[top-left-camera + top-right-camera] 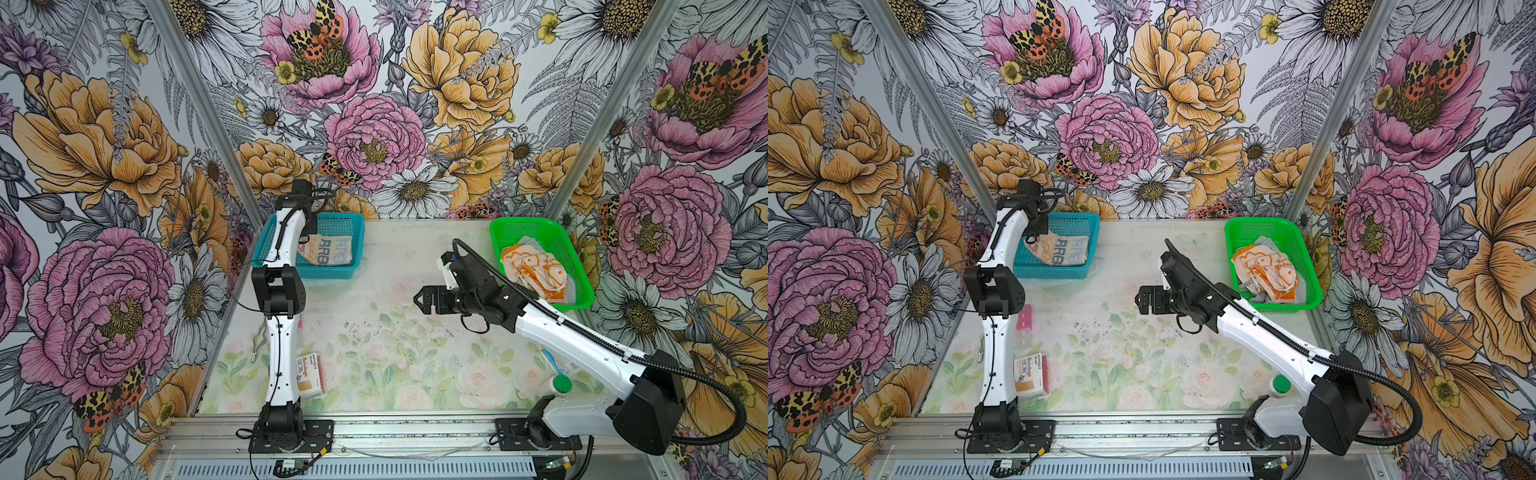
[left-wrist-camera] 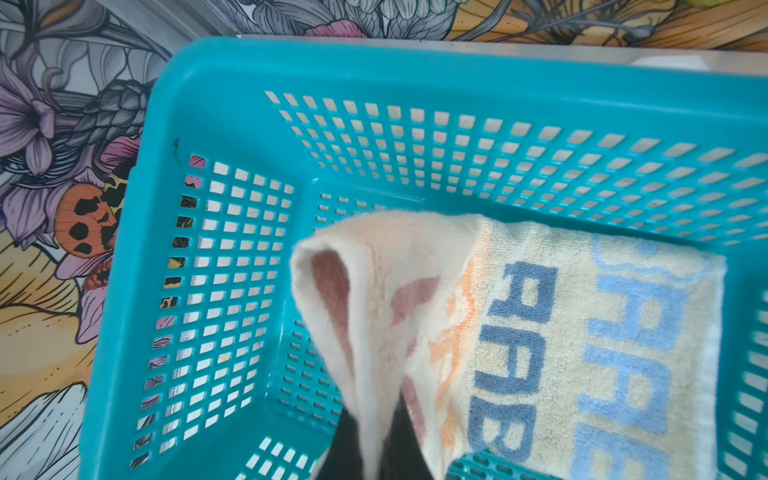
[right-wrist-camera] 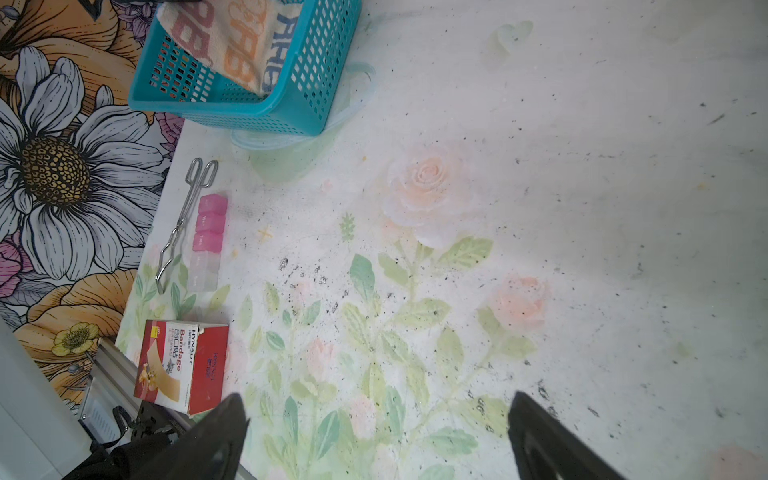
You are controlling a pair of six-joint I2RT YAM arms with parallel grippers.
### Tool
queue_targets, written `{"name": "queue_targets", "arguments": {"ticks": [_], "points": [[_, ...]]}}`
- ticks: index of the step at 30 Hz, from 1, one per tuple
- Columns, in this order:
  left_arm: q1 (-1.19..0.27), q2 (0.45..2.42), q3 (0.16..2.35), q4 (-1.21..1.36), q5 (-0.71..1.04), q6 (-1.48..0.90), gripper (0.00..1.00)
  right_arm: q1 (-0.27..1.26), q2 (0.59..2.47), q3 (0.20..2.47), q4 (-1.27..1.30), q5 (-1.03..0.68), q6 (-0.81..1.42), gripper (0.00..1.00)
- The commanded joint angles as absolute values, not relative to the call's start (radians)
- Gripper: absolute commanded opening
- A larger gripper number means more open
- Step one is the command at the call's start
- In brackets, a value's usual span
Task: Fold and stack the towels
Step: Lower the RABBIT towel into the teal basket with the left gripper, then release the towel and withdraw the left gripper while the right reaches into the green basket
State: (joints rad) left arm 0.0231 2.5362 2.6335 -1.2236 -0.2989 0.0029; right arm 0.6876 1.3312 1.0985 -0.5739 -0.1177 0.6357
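1. The left hand (image 2: pixel 374 455) is pressed together on a corner of the cream towel (image 1: pixel 332 251) and holds that corner up.
2. The rest of the cream towel lies in the blue basket (image 1: pixel 347 272) at the back left of the worktop (image 1: pixel 395 257).
3. The right hand (image 1: pixel 423 300) is spread wide and holds nothing, over the middle of the worktop.
4. The orange towel (image 1: pixel 536 270) lies crumpled in the green basket (image 1: pixel 584 301) at the back right.

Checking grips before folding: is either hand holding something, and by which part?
The left hand pinches the cream RABBIT towel by a raised fold at its edge, in the teal basket. The right hand is open, empty.
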Motion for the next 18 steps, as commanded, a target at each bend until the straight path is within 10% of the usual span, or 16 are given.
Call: {"name": "queue_targets", "arguments": {"ticks": [1,9,18], "points": [[0.043,2.528,2.638,-1.215,-0.297,-0.008,0.00,0.680,1.332,1.114,-0.557,-0.125,0.632,0.99],[0.057,2.569,2.672,-1.214,-0.296,-0.012,0.00,0.678,1.332,1.098,-0.557,-0.127,0.635,0.99],[0.069,2.601,2.723,-1.213,-0.374,-0.043,0.47,0.672,1.355,1.095,-0.557,-0.137,0.629,0.99]]}}
